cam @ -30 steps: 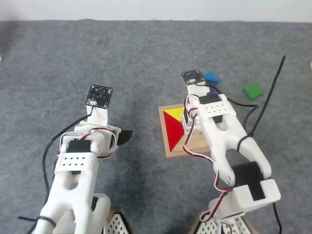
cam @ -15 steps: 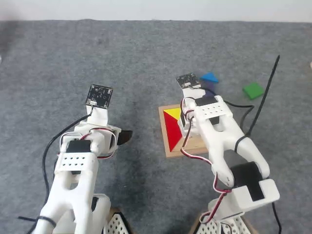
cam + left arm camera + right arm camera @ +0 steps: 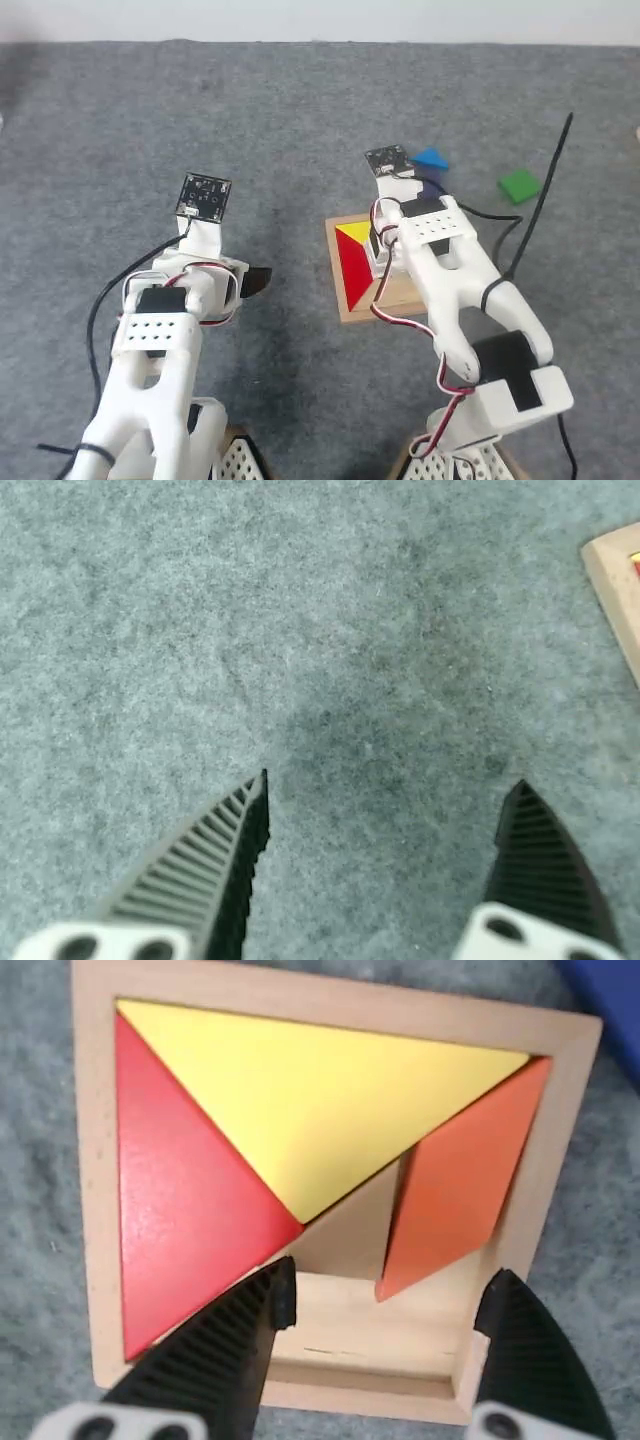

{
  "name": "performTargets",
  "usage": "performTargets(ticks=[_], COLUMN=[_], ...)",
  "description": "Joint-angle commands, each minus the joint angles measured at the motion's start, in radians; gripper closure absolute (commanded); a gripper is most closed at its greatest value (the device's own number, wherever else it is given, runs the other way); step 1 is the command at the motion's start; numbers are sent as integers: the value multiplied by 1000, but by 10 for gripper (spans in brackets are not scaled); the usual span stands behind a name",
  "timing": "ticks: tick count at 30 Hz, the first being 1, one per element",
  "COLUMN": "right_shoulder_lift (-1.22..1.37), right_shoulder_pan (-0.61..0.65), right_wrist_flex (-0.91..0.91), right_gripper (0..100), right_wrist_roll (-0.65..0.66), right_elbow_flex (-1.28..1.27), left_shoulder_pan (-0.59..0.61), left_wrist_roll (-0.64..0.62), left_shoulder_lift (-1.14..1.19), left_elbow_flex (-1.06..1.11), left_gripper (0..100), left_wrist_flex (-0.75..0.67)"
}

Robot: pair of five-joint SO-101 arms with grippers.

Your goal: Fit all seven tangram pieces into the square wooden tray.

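A grey, felt-like mat covers the whole table. At its far edge runs a pale strip of wall, all that shows of the room.

The square wooden tray lies flat on the mat in front of the right arm, which reaches over it and covers its right part in the high view. Four pieces sit inside the tray. A large yellow triangle lies along one side, and a large red triangle lies along the neighbouring side, the two meeting edge to edge. An orange parallelogram lies against the rim opposite the red one, one edge against the yellow. A small brown triangle lies between them. The rest of the tray floor is bare wood.

The right gripper hangs over that bare part with its jaws spread wide, holding nothing.

Three pieces lie outside on the mat, beyond the tray. A blue piece lies just past the right arm's wrist camera, a darker blue one beside it, and a small green square lies farther right, well apart from the tray. A thin black cable crosses the mat beside the green square.

The left gripper hovers over bare mat, jaws wide apart and empty — a corner of the tray shows off to one side of it. In the high view the left arm stands well apart from the tray.
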State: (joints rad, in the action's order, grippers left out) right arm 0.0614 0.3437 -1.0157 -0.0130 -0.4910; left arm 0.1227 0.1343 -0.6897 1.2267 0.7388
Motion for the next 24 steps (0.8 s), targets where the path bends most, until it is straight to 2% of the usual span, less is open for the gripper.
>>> performTargets(ticks=[1, 10, 24], right_shoulder_lift=[-10, -8, 71], right_shoulder_pan=[-1, -44, -24], right_wrist_flex=[21, 42, 38], right_gripper=[699, 699, 699], right_wrist_roll=[-23, -101, -14], right_elbow_flex=[44, 41, -6], left_shoulder_pan=[-3, -3, -3], left_wrist_roll=[9, 9, 9], left_shoulder_lift=[-25, -25, -25], left_elbow_flex=[-4, -4, -4], left_gripper=[654, 654, 654], left_wrist_flex=[-15, -15, -15])
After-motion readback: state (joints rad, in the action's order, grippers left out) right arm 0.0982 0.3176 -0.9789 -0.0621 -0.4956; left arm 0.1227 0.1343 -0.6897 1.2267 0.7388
